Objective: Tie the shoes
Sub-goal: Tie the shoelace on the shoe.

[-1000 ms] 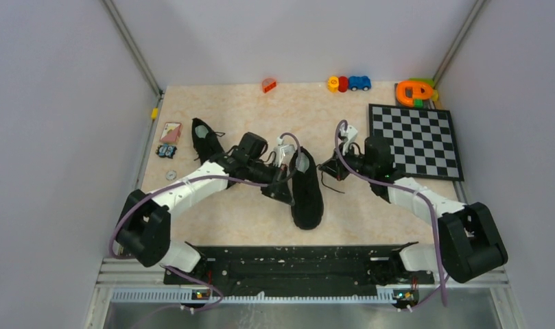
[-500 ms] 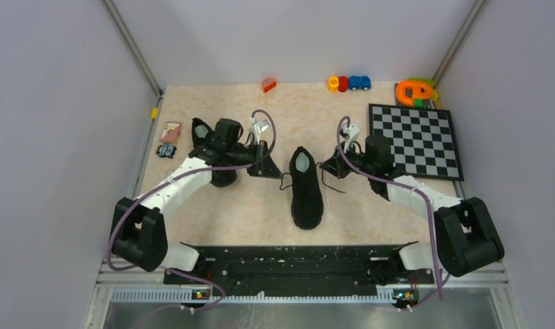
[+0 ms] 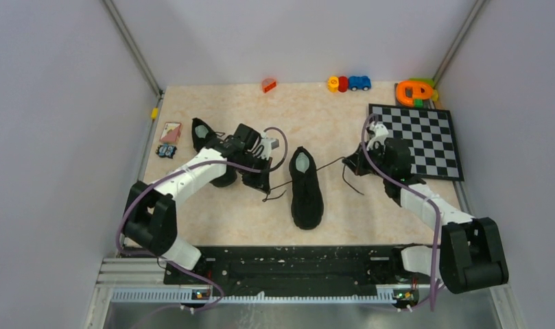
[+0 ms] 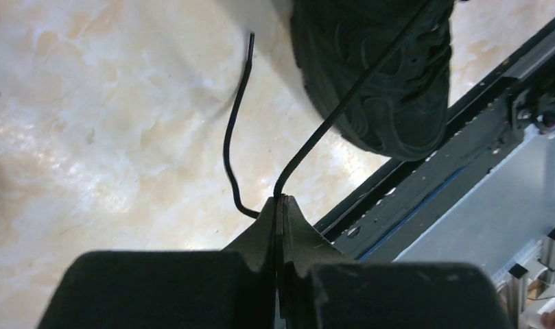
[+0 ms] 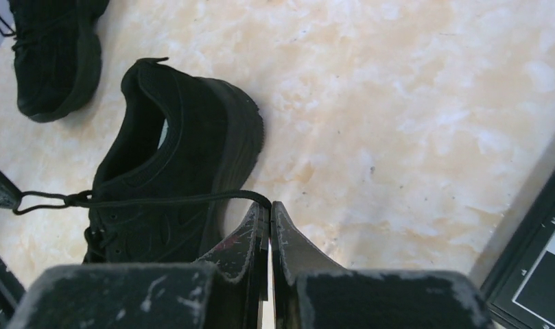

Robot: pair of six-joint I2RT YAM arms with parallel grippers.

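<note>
Lying centrally on the beige marbled tabletop (image 3: 247,219), one black low-top lace-up sneaker (image 3: 306,195) is having its thin black laces (image 5: 164,200) pulled apart, left gripper (image 4: 281,200) and right gripper (image 5: 269,205) each pinching one end, jaws closed. First crossover seems to be cinching, bow outstanding; the second black sneaker (image 3: 200,137), farther left, is waiting untouched. No legible branding is showing.

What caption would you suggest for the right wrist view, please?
Right gripper shut on a black lace stretched across the nearer shoe on the table.

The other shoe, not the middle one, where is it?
In the top view the second shoe lies on the left, partly behind the left arm, just right of the pink card.
</note>
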